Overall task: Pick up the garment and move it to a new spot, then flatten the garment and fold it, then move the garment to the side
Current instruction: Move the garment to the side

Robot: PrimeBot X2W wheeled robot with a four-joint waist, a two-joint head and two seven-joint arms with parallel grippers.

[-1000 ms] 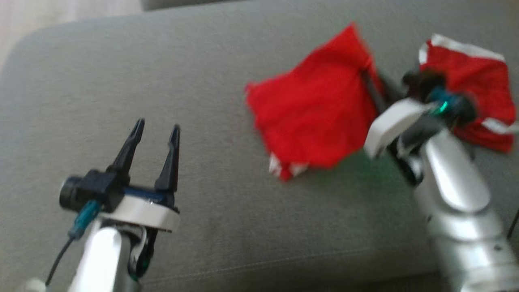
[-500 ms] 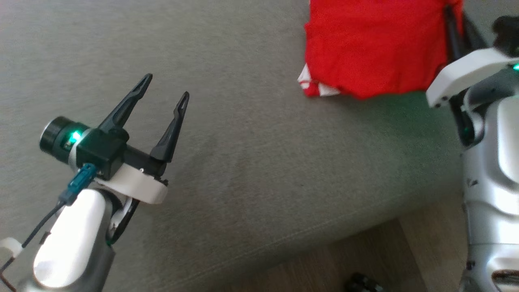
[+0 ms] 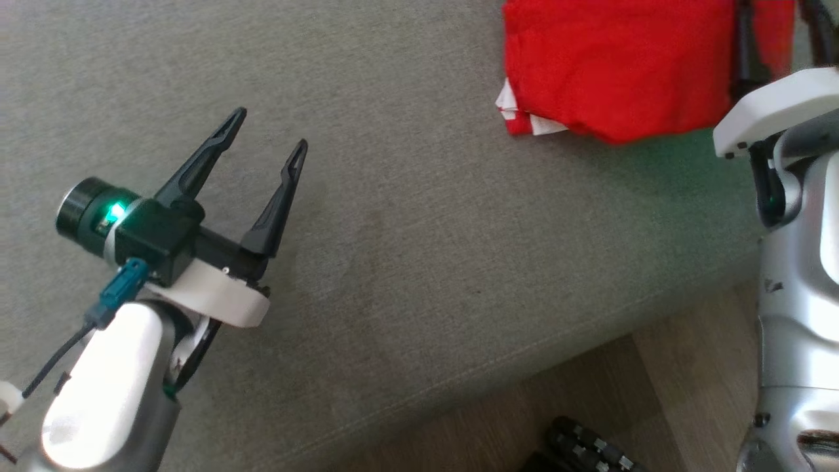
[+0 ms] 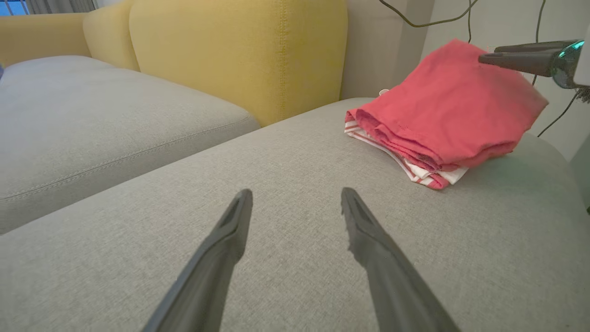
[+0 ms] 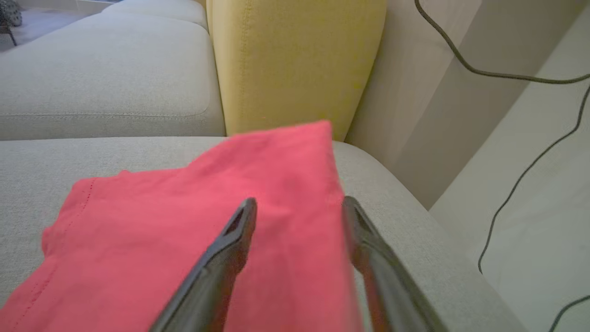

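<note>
Nearest me the left gripper (image 3: 269, 128) hovers with its fingers spread wide over the grey seat cushion (image 3: 419, 262), and further along, at the cushion's right end, the folded red garment (image 3: 616, 65) lies with the right gripper (image 5: 299, 203) parted astride its raised edge, a yellow backrest (image 5: 295, 60) behind.

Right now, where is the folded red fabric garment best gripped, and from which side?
Probably its raised right edge, from the robot's right: the folded red fabric garment stands off the grey sofa cushion there, between the spread fingers of the right gripper.
</note>
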